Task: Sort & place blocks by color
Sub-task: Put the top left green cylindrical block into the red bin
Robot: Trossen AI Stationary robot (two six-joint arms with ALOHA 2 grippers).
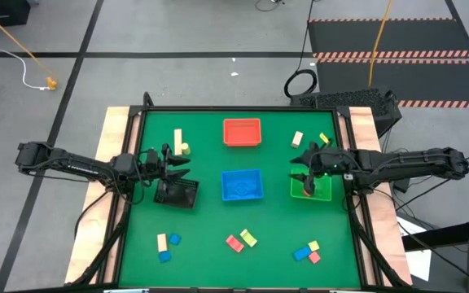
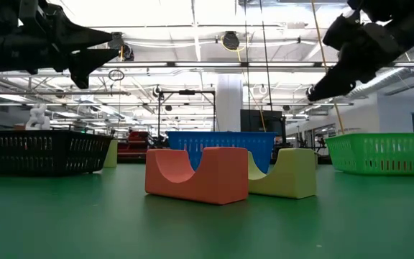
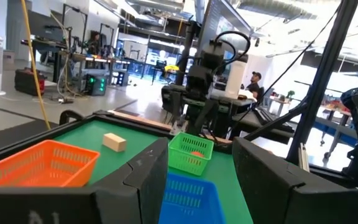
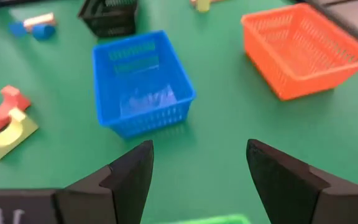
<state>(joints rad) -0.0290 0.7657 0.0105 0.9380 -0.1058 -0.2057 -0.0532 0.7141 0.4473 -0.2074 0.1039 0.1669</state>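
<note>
Small blocks lie in groups on the green mat: a red arch (image 1: 234, 242) beside a yellow arch (image 1: 248, 238) near the front, blue, yellow and red pieces (image 1: 308, 252) at front right, tan and blue ones (image 1: 166, 244) at front left, yellow bars (image 1: 180, 141) at far left, and a tan (image 1: 297, 139) and a yellow (image 1: 324, 138) block at far right. A red block (image 1: 308, 193) lies in the green tray (image 1: 322, 191). My left gripper (image 1: 179, 167) hovers open over the black tray (image 1: 177, 194). My right gripper (image 4: 199, 146) hovers open above the green tray.
The red tray (image 1: 242, 132) sits at the far middle and the blue tray (image 1: 242, 185) at the centre, between the two grippers. Bare mat lies between the trays and the front blocks. Wooden rails (image 1: 114, 130) border the mat on the left and right.
</note>
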